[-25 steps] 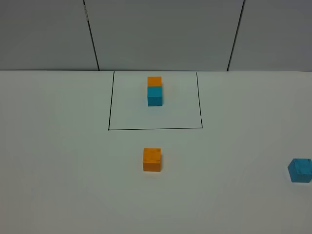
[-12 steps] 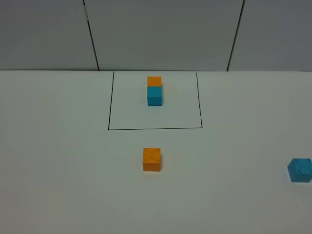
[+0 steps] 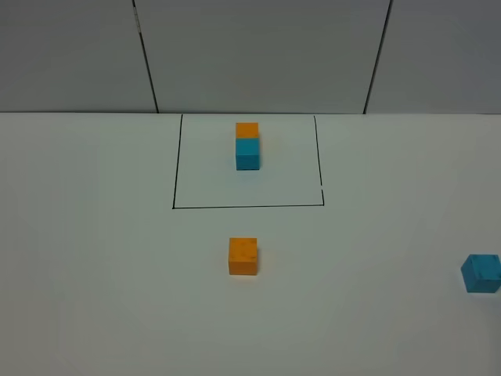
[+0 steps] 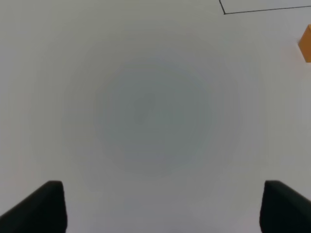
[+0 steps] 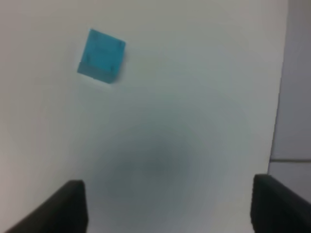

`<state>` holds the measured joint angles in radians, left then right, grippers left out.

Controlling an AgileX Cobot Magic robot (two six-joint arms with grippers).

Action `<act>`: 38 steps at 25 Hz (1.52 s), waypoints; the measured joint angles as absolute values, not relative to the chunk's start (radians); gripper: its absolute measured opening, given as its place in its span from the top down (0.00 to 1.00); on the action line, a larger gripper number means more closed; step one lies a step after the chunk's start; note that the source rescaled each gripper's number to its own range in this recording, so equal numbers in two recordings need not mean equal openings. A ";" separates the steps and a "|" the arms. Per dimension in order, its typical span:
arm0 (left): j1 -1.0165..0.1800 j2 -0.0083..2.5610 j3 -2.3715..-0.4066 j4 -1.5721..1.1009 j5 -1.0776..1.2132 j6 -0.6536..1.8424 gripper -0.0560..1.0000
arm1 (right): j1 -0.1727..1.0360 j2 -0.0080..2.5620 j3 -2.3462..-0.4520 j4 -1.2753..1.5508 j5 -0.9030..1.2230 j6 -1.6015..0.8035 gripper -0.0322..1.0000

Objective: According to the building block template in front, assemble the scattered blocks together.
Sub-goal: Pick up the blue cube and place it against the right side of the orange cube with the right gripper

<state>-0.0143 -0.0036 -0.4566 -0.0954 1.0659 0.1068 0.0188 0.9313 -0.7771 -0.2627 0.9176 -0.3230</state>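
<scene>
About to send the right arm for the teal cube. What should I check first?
1. Right gripper open and empty: ok.
2. Teal cube unobstructed: ok.
3. Teal cube lined up with right gripper: not ok, off-centre.
4. Left gripper open, clear of orange cube: ok.
5. Template intact in its frame: ok.
6. Loose cubes joined: not ok, apart.

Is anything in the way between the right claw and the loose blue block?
No. In the right wrist view, only bare white table lies between the open right gripper and the loose teal cube.
</scene>
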 joint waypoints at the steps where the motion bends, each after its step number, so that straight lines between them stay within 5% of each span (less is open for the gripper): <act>1: -0.014 -0.004 -0.457 -0.095 1.066 0.107 0.19 | 0.019 0.999 -0.804 -0.261 0.913 -0.364 0.05; 13: -0.014 -0.004 -0.457 -0.095 1.066 0.107 0.19 | 0.113 1.507 -0.987 -0.372 0.881 -0.669 0.00; 38: -0.014 -0.004 -0.457 -0.095 1.066 0.107 0.19 | 0.172 1.765 -0.992 -0.340 0.732 -0.874 0.00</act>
<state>-0.0143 -0.0036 -0.4566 -0.0954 1.0659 0.1068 0.1717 1.7652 -0.9924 -0.3396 0.7316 -0.8744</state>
